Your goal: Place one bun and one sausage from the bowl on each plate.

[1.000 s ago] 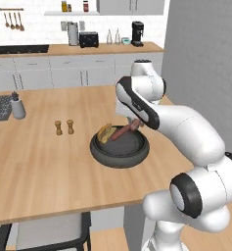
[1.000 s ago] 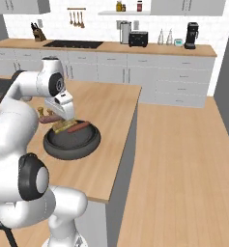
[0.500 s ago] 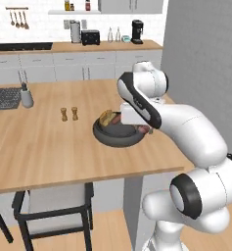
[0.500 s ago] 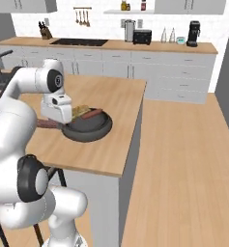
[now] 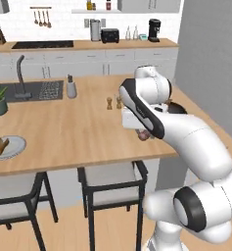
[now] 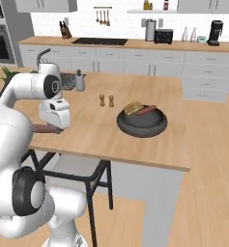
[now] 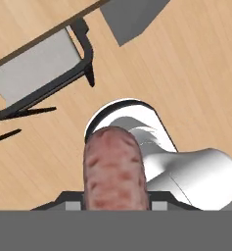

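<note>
Two sausages (image 7: 115, 169) — one in the dark bowl (image 6: 142, 123), one in the gripper.

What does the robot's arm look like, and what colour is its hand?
The arm is made of fat, rounded white tubes, smooth and shiny. Dark grey rings and round caps mark the joints, like the big dark disc low on its body. The hand is a boxy white block, and the gripper sits under it. No loose cables can be made out, but there are small light markings on the dark parts.

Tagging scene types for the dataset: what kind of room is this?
A home-style kitchen, rendered. A wooden island counter with a sink set in it, a cooktop on the back counter, and a coffee maker beside a toaster.
</note>
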